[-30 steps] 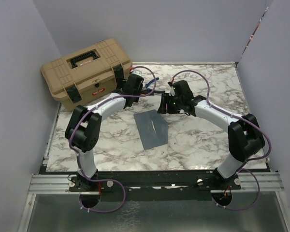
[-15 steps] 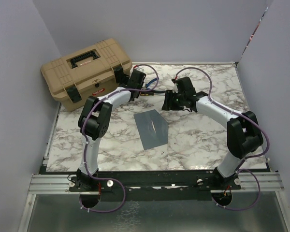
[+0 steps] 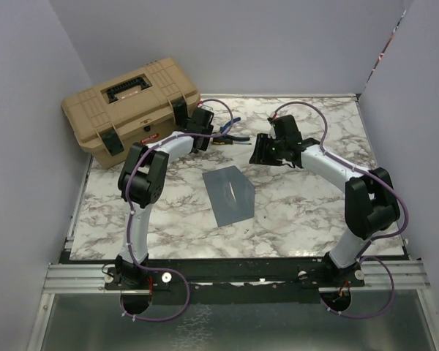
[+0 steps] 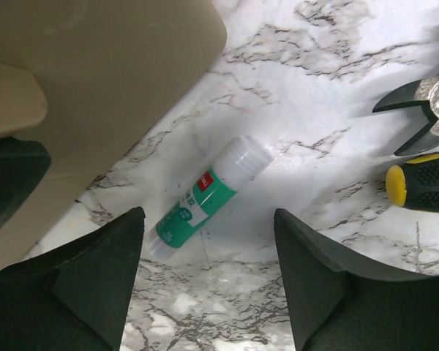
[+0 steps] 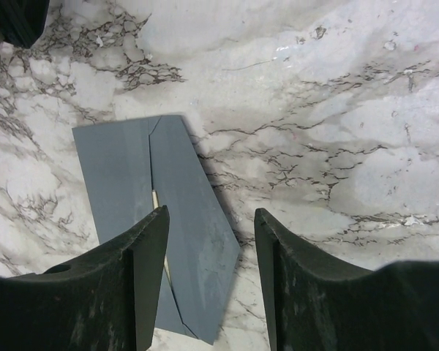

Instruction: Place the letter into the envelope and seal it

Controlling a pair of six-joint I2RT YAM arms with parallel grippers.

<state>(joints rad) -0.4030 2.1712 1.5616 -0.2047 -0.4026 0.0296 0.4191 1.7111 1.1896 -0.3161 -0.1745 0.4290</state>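
No readable text.
Label on glue stick ahead of left end effector is blurred; toolbox sticker too small.

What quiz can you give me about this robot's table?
1. True or false: a claw holds the envelope.
2. What lies under the left claw? A. glue stick B. spoon C. cup
3. Fill in: the tan box sits at the table's far ____ corner.
Key: 1 false; 2 A; 3 left.
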